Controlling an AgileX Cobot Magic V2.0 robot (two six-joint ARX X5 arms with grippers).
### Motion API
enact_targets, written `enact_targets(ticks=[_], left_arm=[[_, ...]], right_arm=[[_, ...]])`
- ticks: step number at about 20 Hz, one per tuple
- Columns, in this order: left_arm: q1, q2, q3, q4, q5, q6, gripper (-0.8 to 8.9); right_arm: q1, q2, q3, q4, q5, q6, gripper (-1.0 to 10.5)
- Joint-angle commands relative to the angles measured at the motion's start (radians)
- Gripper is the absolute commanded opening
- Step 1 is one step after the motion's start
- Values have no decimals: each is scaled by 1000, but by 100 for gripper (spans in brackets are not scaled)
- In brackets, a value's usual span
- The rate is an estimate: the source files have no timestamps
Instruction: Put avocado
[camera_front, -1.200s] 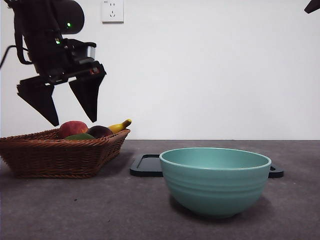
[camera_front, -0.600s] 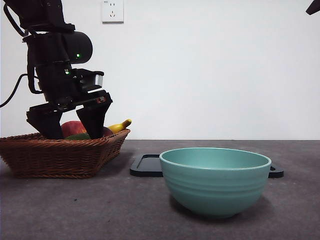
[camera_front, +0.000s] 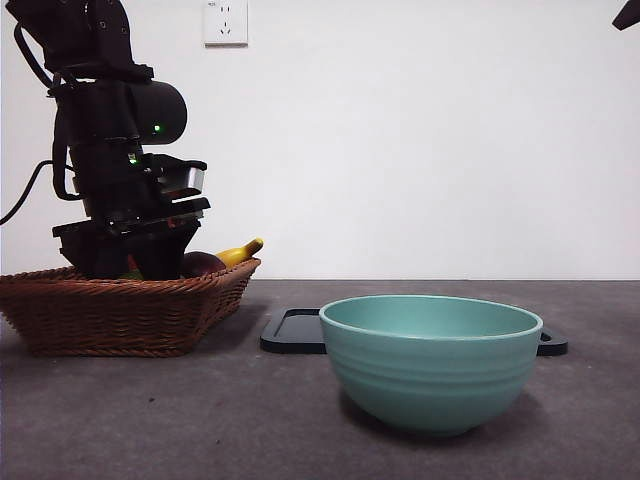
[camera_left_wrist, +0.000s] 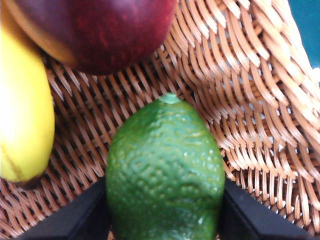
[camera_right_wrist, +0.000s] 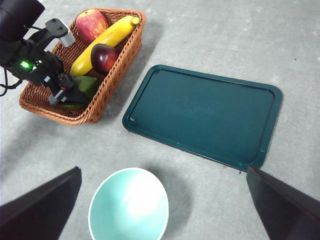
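Observation:
The avocado (camera_left_wrist: 165, 170), green with a bumpy skin, lies on the wicker floor of the basket (camera_left_wrist: 260, 100). My left gripper (camera_left_wrist: 165, 222) is down inside the basket (camera_front: 120, 310), its two black jaws pressed against the avocado's sides, shut on it. In the right wrist view the avocado (camera_right_wrist: 87, 86) shows partly under the left gripper (camera_right_wrist: 65, 92). In the front view the left arm (camera_front: 130, 262) hides it. My right gripper (camera_right_wrist: 163, 170) hangs high over the table, wide open and holding nothing.
A yellow banana (camera_left_wrist: 22, 110), a dark red round fruit (camera_left_wrist: 95, 30) and a red apple (camera_right_wrist: 92, 22) share the basket (camera_right_wrist: 107, 85). A dark tray (camera_right_wrist: 205, 115) lies beside it, and a teal bowl (camera_front: 430, 360) stands near the front.
The left gripper came down from above the basket into it, and its jaws drew together around the avocado. The right arm stayed still.

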Motion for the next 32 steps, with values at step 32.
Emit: enact_targets(ticks=[32], left_arm=[[-657,186,315,-278,0,-281,178]], right_arm=[[3,3,18,-18,132,-8,554]])
